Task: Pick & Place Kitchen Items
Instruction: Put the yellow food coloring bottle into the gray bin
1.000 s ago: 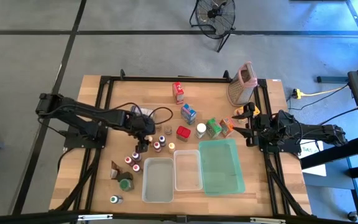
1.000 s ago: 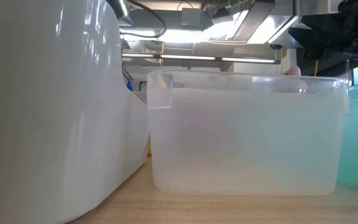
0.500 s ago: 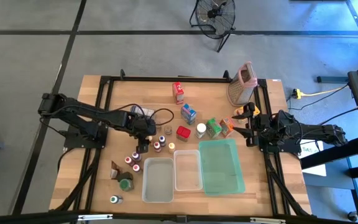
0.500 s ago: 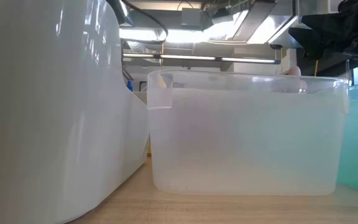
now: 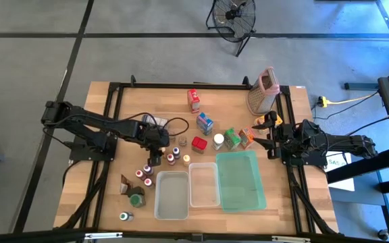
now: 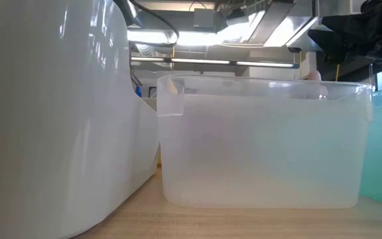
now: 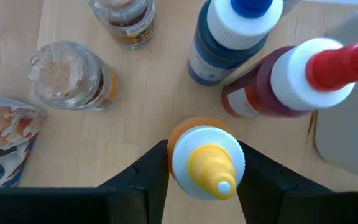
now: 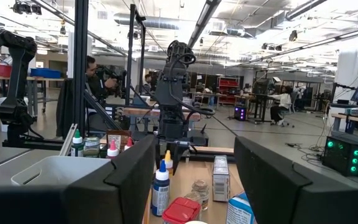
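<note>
Tubs [image 5: 188,192], two; tray [image 5: 240,181], one.

The left arm reached in from the table's left edge, elbow bent, wrist turned down over the wood. The left gripper [image 5: 155,159] pointed down at a slant, and its two dark fingers [image 7: 148,171] stood close on either side of a yellow-capped bottle [image 7: 206,163] between the jaws, touching or nearly so. The right arm lay stretched along the table's right side, the right gripper [image 5: 267,135] level, its fingers [image 8: 123,177] held well apart with nothing between the jaws.
</note>
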You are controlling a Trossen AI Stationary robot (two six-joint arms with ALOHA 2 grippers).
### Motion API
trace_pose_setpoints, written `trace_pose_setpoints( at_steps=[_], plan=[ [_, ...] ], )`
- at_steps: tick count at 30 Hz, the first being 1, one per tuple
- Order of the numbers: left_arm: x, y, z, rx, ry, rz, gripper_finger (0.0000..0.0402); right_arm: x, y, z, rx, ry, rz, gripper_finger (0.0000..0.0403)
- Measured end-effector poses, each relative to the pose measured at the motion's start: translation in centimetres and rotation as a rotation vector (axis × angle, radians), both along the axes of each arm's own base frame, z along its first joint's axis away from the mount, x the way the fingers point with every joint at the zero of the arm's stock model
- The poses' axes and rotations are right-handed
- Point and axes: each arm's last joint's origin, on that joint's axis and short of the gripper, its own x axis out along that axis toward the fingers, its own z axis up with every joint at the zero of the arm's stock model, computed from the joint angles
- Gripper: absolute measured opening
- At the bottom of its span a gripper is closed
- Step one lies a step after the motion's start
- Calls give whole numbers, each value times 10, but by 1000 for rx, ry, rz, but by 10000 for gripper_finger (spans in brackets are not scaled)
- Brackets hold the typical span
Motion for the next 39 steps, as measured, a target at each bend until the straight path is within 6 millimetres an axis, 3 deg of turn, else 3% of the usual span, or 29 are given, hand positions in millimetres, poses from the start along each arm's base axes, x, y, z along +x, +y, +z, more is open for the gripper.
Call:
trace_pose_setpoints(
  at_steps=[6,10,16,20,24,31,39],
  plan=[
    [-6,8,16,31,50,56,147,0,0,0,0,0,-2,222],
    [-1,10,49,40,57,68,145,0,0,0,0,0,-2,221],
    [1,4,112,29,28,70,145,0,0,0,0,0,-2,221],
    [-4,-10,150,-13,-11,72,145,0,0,0,0,0,-2,221],
    [-6,-31,172,-83,-82,50,145,0,0,0,0,0,-2,221],
    [-2,-72,166,-124,-79,56,145,0,0,0,0,3,-1,221],
    [29,-120,130,-114,-23,-29,145,0,0,-2,1,15,1,221]
  ],
)
